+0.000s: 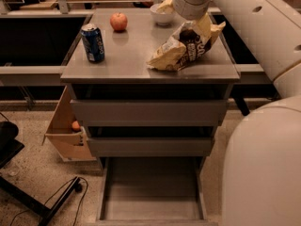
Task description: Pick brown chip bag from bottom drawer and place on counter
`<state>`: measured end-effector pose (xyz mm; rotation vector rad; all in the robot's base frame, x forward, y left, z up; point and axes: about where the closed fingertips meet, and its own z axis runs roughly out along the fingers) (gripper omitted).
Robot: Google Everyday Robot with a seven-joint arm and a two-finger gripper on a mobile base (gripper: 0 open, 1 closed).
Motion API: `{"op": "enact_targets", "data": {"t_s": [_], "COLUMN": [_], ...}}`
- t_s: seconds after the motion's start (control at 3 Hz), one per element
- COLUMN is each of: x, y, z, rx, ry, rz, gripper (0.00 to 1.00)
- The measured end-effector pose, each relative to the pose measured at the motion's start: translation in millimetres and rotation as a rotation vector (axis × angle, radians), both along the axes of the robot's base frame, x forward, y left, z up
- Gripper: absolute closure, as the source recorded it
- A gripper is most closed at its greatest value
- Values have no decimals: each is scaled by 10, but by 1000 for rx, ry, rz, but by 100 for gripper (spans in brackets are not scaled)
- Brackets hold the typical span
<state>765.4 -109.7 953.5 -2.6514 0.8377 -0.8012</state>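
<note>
The brown chip bag (181, 51) lies tilted on the right half of the counter (127, 55), its lower left end touching the top and its upper right end raised. My gripper (195, 25) is at the bag's raised end, below the white wrist, its fingers spread wide open. The bottom drawer (153, 192) is pulled out below the cabinet and its grey floor shows nothing in it. The two drawers above are pushed in.
A blue soda can (92, 42) stands at the counter's left, a red apple (118, 21) and a white bowl (162, 14) at the back. A cardboard box (66, 131) sits left of the cabinet. A black stand with cables (42, 201) is on the floor. My white arm (263, 164) fills the right.
</note>
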Motion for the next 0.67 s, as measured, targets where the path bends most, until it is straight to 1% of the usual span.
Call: {"op": "enact_targets", "data": {"t_s": [0.33, 0.67], "x": [-50, -284], "y": [-19, -152], "z": [254, 787], "rx": [74, 146], "ry": [-34, -133], "rz": [49, 47], "gripper": [0, 0]}}
